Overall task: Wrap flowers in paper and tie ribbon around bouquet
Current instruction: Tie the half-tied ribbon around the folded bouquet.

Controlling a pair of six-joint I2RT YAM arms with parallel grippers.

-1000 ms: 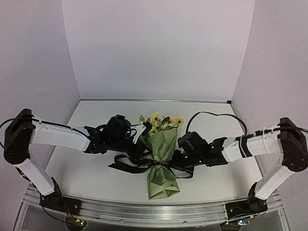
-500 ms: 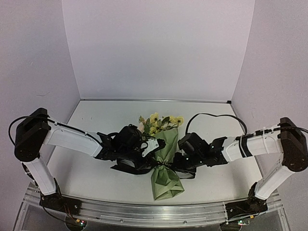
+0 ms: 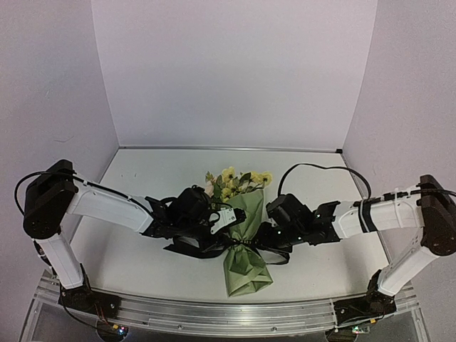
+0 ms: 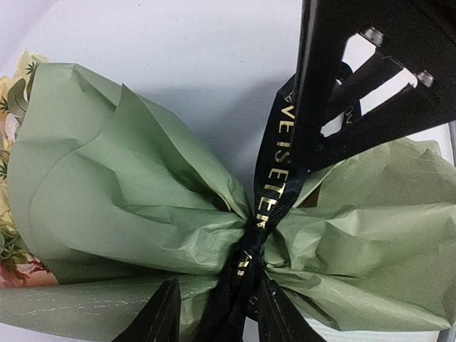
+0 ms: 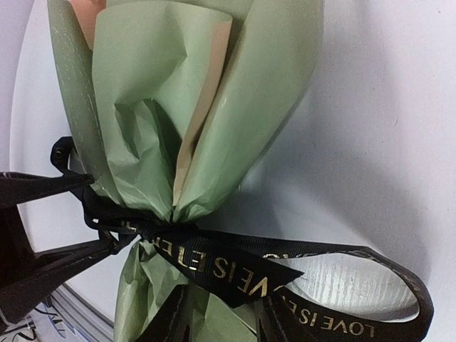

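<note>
**Bouquet at the tie.** The bouquet (image 3: 246,235) lies on the table (image 3: 142,178), near the middle and between your two arms. Its flowers (image 3: 234,179) point to the far side, and the paper (image 3: 247,214) flares out on both sides of the tie. The ribbon (image 4: 274,185) (black, with gold lettering) cinches the paper at its waist, and its loops spread left and right on the table. Your left gripper (image 4: 217,288) sits at the knot with its fingers apart, the ribbon running between them. Your right gripper (image 5: 222,303) meets the knot from the right, fingers likewise apart, with a ribbon tail lying across the gap.
</note>
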